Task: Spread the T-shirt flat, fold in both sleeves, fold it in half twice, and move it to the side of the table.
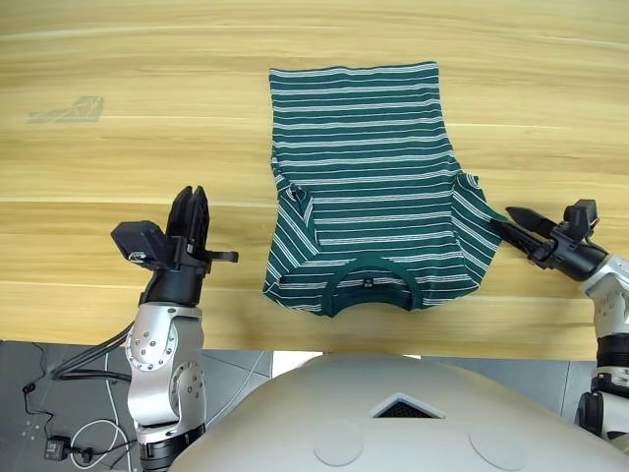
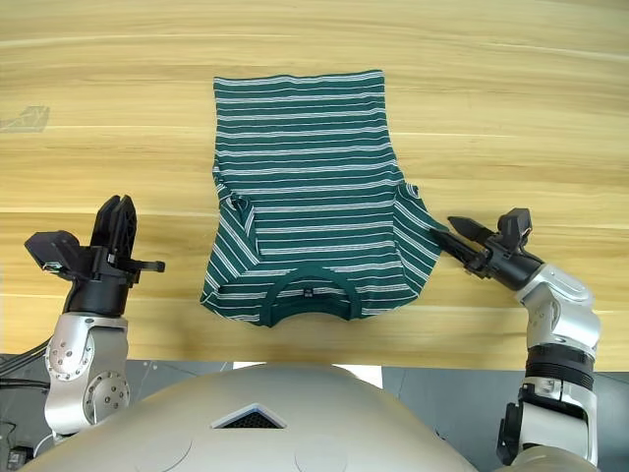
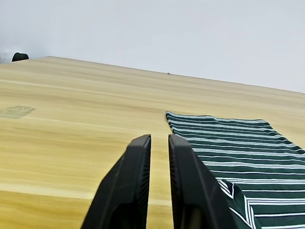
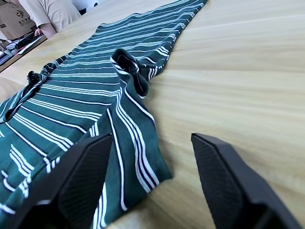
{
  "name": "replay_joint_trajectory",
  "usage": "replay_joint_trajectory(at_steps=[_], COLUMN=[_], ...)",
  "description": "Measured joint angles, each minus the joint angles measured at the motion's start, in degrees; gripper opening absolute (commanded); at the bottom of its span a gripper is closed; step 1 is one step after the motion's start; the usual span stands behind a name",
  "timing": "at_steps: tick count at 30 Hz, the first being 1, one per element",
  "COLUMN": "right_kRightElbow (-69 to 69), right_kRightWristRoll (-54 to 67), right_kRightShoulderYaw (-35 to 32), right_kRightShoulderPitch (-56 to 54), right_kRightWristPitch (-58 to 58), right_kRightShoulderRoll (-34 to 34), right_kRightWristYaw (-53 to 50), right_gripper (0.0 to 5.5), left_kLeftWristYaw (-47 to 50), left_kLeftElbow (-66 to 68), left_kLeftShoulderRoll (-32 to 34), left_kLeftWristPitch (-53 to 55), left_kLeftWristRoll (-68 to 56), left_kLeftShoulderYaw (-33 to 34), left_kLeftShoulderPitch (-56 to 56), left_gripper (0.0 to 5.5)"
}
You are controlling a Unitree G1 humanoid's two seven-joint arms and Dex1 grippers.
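My left gripper [image 1: 195, 194] clenched on nothing, near bench [image 1: 98, 59] front edge | right gripper [image 2: 442, 228] released (astride the T-shirt [image 1: 364, 157] side edge)

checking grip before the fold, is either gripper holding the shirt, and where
Nothing held: right gripper open at the shirt's shoulder edge, left gripper shut, clear of it.

Light wooden worktop [image 1: 118, 157] carries 1 green striped T-shirt [image 1: 369, 167], lying flat, collar toward the near edge; a faint grey mark [image 1: 65, 109] shows far left
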Motion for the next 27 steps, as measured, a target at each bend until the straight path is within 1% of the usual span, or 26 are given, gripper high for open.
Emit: replay_joint_trajectory(at_steps=[1,9,10,15,23,27], right_kRightElbow=[0.3,0.8,0.7,1.5,2.9,-2.1], right_kRightWristRoll=[0.0,0.1,0.1,0.0,0.3,2.6], right_kRightShoulderYaw=[0.1,0.8,0.7,0.7,-0.1,-0.2], right_kRightShoulderPitch=[-0.1,0.8,0.8,0.0,-1.7,-0.9], right_kRightWristPitch=[-0.2,-0.8,-0.9,-1.6,-2.2,-0.5], right_kRightShoulderRoll=[0.0,-0.1,-0.1,-0.1,-0.1,0.0], right_kRightWristYaw=[0.1,3.1,3.2,3.3,3.2,5.1], right_gripper=[2.51,1.01,0.94,0.01,0.01,0.01], left_kLeftWristYaw=[0.0,0.0,0.0,0.0,0.0,0.0], left_kLeftElbow=[0.0,0.6,0.6,0.6,1.3,1.5], left_kLeftShoulderRoll=[-0.1,-0.2,-0.2,-0.4,-0.9,-0.9], left_kLeftWristPitch=[0.0,0.0,0.0,0.0,0.0,0.0], left_kLeftWristRoll=[0.0,0.1,0.1,1.0,1.2,1.3], left_kLeftShoulderYaw=[0.0,0.0,-0.1,-0.6,-1.0,-1.4], left_kLeftShoulderPitch=[0.0,0.0,0.0,0.0,-0.4,-0.6], left_gripper=[0.69,0.69,0.69,0.69,0.69,0.69])
